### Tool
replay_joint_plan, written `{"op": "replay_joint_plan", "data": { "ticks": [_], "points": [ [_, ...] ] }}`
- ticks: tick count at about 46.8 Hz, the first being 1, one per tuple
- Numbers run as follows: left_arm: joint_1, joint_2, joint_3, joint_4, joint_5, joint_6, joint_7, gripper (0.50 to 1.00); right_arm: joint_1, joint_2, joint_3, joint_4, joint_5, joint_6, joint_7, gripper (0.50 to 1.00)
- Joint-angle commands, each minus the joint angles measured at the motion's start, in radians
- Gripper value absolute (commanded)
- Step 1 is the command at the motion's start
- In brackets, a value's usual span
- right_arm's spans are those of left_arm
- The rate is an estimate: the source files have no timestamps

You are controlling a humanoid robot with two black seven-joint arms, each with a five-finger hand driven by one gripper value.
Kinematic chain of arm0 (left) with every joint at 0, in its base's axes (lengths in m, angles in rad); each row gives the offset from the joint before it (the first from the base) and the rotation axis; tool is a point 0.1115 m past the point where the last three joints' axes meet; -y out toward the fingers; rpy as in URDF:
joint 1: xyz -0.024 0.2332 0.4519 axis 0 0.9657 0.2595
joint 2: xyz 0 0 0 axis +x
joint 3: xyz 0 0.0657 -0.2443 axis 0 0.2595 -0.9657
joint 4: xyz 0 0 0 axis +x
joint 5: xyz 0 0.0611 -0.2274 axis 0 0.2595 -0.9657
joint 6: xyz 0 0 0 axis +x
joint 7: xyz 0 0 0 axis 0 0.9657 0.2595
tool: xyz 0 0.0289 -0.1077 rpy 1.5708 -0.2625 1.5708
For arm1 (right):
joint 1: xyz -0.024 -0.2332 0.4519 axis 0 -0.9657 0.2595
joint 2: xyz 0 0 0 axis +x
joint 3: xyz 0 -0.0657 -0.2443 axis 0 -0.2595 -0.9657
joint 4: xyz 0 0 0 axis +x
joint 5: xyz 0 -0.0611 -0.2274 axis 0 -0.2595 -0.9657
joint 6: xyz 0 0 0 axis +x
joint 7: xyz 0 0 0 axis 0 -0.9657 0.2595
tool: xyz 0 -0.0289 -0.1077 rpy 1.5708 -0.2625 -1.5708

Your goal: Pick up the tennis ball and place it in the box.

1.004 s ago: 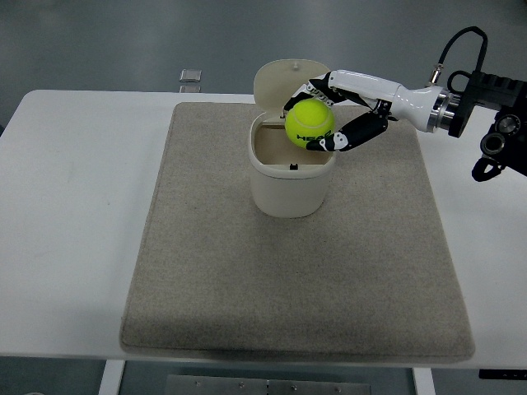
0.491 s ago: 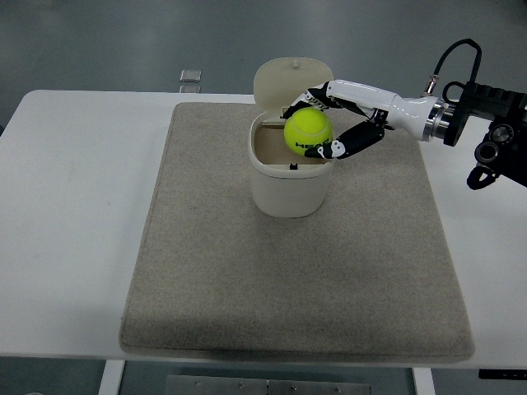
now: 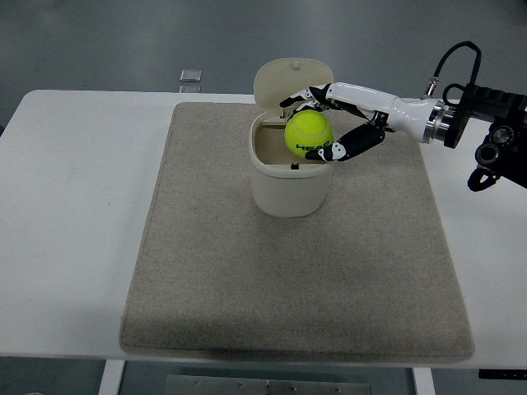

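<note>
Fuzzy yellow-green tennis ball (image 3: 309, 134) with dark lettering on its lower face, held above the right part of the opening of a cream plastic box (image 3: 291, 181). Not yet inside: hangs over the box's right rim, mostly above it. Rounded cream plastic box standing upright, its hinged lid (image 3: 288, 80) swung open and standing up behind the opening. Tan interior visible to the left of the ball.

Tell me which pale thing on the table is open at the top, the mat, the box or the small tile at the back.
The box: its lid stands flipped up behind it.
</note>
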Motion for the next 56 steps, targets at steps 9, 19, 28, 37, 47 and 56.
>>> {"op": "replay_joint_plan", "data": {
  "ticks": [9,19,28,37,47,56],
  "points": [
    [0.0,0.0,0.0,0.0,0.0,0.0,0.0,0.996,0.0,-0.001,0.0,0.001,0.001,0.004,0.0,0.86],
    [0.0,0.0,0.0,0.0,0.0,0.0,0.0,0.996,0.005,-0.015,0.002,0.008,0.003,0.02,0.0,0.86],
    [0.0,0.0,0.0,0.0,0.0,0.0,0.0,0.996,0.018,-0.07,0.017,0.011,0.116,0.218,-0.003,0.86],
    [0.0,0.0,0.0,0.0,0.0,0.0,0.0,0.996,0.043,-0.144,0.022,0.012,0.23,0.329,-0.003,0.86],
    [0.0,0.0,0.0,0.0,0.0,0.0,0.0,0.996,0.037,-0.175,0.087,0.006,0.32,0.379,-0.001,0.86],
    [0.0,0.0,0.0,0.0,0.0,0.0,0.0,0.996,0.015,-0.173,0.101,-0.043,0.452,0.335,-0.001,0.86]
  ]
}}
